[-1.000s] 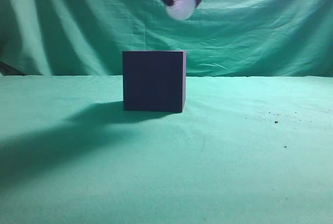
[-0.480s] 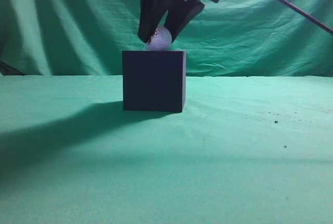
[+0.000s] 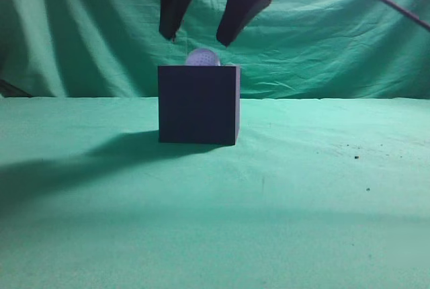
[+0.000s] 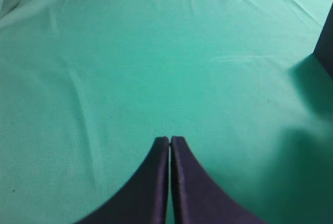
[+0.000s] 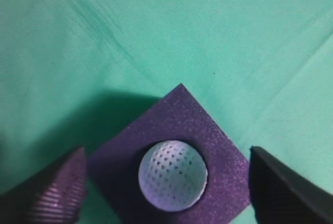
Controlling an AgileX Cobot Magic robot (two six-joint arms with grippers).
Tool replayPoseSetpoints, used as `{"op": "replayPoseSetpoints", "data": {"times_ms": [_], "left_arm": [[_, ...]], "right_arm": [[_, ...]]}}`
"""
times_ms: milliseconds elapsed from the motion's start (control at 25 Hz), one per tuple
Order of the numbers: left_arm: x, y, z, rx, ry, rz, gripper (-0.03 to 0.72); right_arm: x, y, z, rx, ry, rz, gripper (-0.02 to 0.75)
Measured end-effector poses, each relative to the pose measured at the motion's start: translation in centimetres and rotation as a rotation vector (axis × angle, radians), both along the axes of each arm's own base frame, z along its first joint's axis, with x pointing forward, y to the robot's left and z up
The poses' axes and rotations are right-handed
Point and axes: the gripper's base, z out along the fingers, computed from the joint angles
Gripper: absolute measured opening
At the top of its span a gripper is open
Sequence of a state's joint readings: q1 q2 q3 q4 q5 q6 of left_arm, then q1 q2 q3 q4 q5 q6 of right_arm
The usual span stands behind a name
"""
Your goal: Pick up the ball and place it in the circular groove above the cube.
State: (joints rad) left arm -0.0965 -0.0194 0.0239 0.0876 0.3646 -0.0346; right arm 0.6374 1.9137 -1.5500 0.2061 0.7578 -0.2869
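A white dimpled ball point(image 3: 202, 57) sits in the round groove on top of the dark cube point(image 3: 199, 105); only its upper part shows above the cube's top edge. In the right wrist view the ball point(image 5: 173, 175) rests in the groove of the cube point(image 5: 218, 146), seen from above. My right gripper point(image 3: 196, 36) is open just above the ball, one finger on each side, touching nothing. It also shows in the right wrist view point(image 5: 166, 182). My left gripper point(image 4: 169, 139) is shut and empty over bare cloth; the cube's corner point(image 4: 327, 41) shows at the right edge.
Green cloth point(image 3: 302, 201) covers the table and hangs as a backdrop. A dark cable point(image 3: 383, 0) runs across the upper right. A few small dark specks point(image 3: 356, 157) lie on the cloth at the right.
The right gripper came down with the ball onto the cube's top, opened and let it go. The ball now rests in the groove and the fingers have lifted apart above it.
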Motion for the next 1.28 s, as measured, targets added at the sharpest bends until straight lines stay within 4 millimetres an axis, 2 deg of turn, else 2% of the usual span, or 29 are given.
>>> {"op": "replayPoseSetpoints", "data": {"times_ms": [80, 160, 320, 440, 640, 880, 1200, 1280], "left_arm": [[0.0, 0.0, 0.0, 0.000, 0.000, 0.000, 0.000], [0.0, 0.0, 0.0, 0.000, 0.000, 0.000, 0.000], [0.0, 0.0, 0.0, 0.000, 0.000, 0.000, 0.000], [0.0, 0.0, 0.0, 0.000, 0.000, 0.000, 0.000], [0.0, 0.0, 0.0, 0.000, 0.000, 0.000, 0.000], [0.0, 0.0, 0.0, 0.000, 0.000, 0.000, 0.000], [0.0, 0.0, 0.0, 0.000, 0.000, 0.000, 0.000], [0.0, 0.0, 0.0, 0.000, 0.000, 0.000, 0.000]], "right_arm": [[-0.2, 0.0, 1.3, -0.010, 0.022, 0.014, 0.545], [-0.5, -0.2, 3.0, -0.024, 0.060, 0.006, 0.422], [-1.3, -1.0, 6.5, -0.103, 0.126, 0.000, 0.115], [-1.4, -1.4, 8.4, -0.095, 0.108, -0.050, 0.000], [-3.5, -3.1, 11.4, -0.060, 0.078, -0.104, 0.000], [-8.8, -8.0, 13.4, -0.095, 0.033, -0.158, 0.000], [-16.8, -14.1, 12.7, -0.056, -0.019, -0.195, 0.000], [-18.4, -15.3, 11.6, -0.023, -0.045, -0.196, 0.000]]}}
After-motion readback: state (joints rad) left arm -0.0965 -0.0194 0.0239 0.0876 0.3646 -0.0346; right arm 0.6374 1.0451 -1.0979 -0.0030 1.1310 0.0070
